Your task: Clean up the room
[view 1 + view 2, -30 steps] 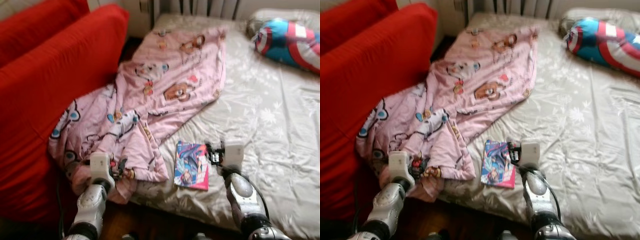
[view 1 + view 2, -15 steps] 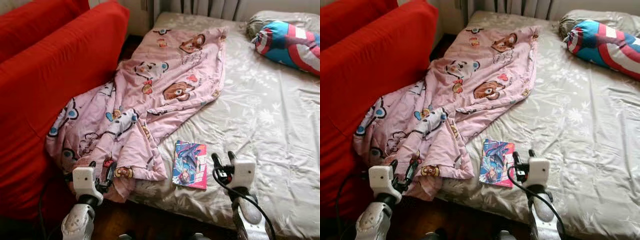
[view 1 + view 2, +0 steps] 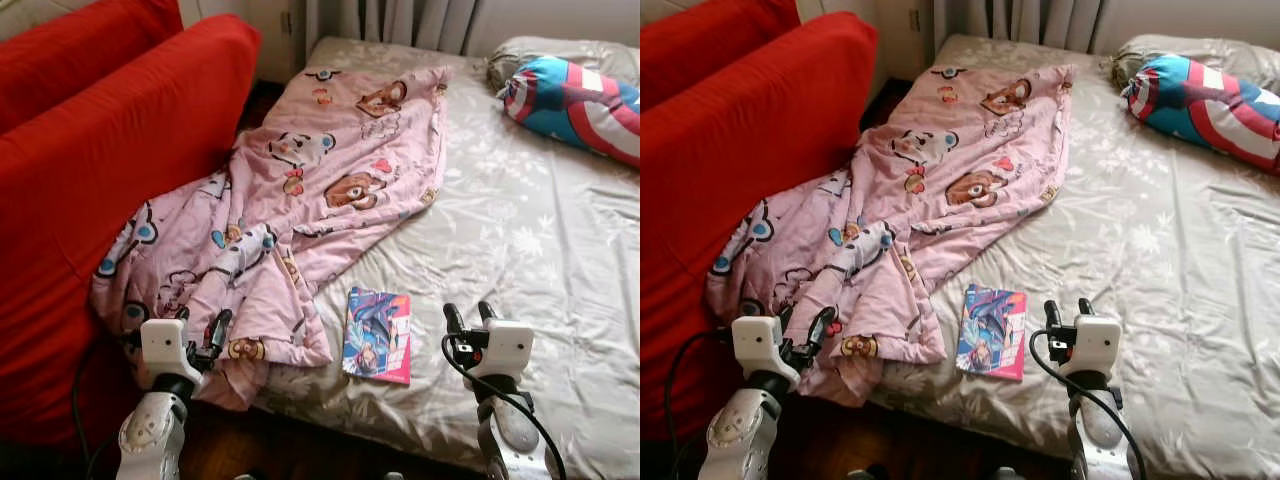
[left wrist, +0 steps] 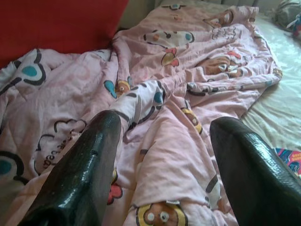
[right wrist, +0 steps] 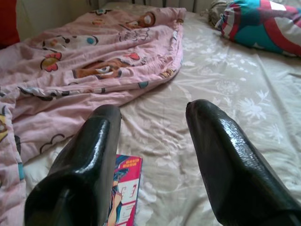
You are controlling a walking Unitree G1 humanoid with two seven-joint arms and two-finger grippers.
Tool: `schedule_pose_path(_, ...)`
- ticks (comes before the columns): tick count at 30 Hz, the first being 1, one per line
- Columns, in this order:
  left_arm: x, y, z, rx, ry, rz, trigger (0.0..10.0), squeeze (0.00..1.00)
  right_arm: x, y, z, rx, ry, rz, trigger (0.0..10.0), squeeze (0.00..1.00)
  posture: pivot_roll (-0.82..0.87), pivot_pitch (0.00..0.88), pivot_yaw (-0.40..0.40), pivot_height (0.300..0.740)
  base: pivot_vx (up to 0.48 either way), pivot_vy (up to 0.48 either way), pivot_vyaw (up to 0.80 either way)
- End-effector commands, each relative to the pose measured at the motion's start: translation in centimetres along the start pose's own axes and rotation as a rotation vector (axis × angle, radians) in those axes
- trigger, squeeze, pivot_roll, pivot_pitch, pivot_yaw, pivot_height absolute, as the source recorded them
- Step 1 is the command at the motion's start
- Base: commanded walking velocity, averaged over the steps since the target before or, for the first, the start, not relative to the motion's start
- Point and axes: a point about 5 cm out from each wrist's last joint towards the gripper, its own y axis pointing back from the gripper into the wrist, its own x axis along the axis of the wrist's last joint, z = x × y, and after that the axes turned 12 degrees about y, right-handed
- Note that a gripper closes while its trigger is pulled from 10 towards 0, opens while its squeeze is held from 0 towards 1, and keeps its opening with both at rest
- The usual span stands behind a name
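Head views showed the whole scene: a bed with a beige flowered sheet, a pink cartoon blanket crumpled across its left side and spilling off the near edge against a red sofa, a book with a bright cover flat on the sheet near the front edge, and a red, white and blue pillow at the far right by the head of the bed. Dark wood floor showed below the bed edge, which neither wrist view caught. The left gripper hung over the blanket's low corner, fingers apart and empty; the left wrist view looked along both fingers at the pink folds just beyond them, with a sliver of the book at the frame edge and red sofa fabric behind. The right gripper sat above the bare sheet, just right of the book, fingers spread and holding nothing. Right wrist view gave the book's corner close beside one finger, sheet between the fingers, blanket's edge further off and the pillow well away at the far end. Book lay between the two grippers, nearer the right one, not touched by either.
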Motion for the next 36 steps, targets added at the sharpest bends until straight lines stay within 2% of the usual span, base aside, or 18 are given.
schedule_pose_path(1, -0.3, 0.0, 0.2, 0.007, 0.012, -0.017, 10.0, 0.0, 0.0, 0.1, 0.2, -0.01, -0.001, -0.007, 10.0, 0.0, -0.01, 0.112, -0.02, 0.74, 0.0, 0.0, 0.0)
schedule_pose_path(8, 0.8, -0.9, 0.3, 0.006, 0.008, 0.021, 10.0, 0.0, 1.0, -0.8, 0.1, -0.025, -0.009, 0.014, 10.0, 0.0, 0.0, 0.152, -0.02, 0.74, 0.0, 0.0, 0.0)
schedule_pose_path(15, 0.6, -0.5, 0.4, 0.008, 0.009, 0.01, 10.0, 0.0, 1.0, -1.0, -0.5, -0.005, 0.004, -0.01, 10.0, 0.0, -0.01, 0.189, -0.01, 0.74, 0.0, 0.0, 0.0)
schedule_pose_path(27, 0.6, -0.1, 0.7, -0.011, 0.005, -0.005, 10.0, 0.0, 0.8, -0.2, -1.1, 0.015, 0.013, -0.021, 10.0, 0.0, -0.01, 0.235, 0.0, 0.655, 0.0, 0.0, 0.0)
schedule_pose_path(30, 0.7, 0.0, 0.8, -0.014, 0.004, -0.007, 10.0, 0.0, 1.1, 0.0, -1.1, 0.017, 0.006, 0.007, 10.0, 0.0, -0.01, 0.24, -0.001, 0.655, 0.0, 0.0, 0.0)
schedule_pose_path(36, 0.7, 0.2, 0.9, -0.014, 0.002, -0.013, 10.0, 0.0, 1.0, 0.1, -1.2, 0.024, 0.013, -0.004, 10.0, 0.0, 0.0, 0.248, -0.003, 0.655, 0.0, 0.0, 0.0)
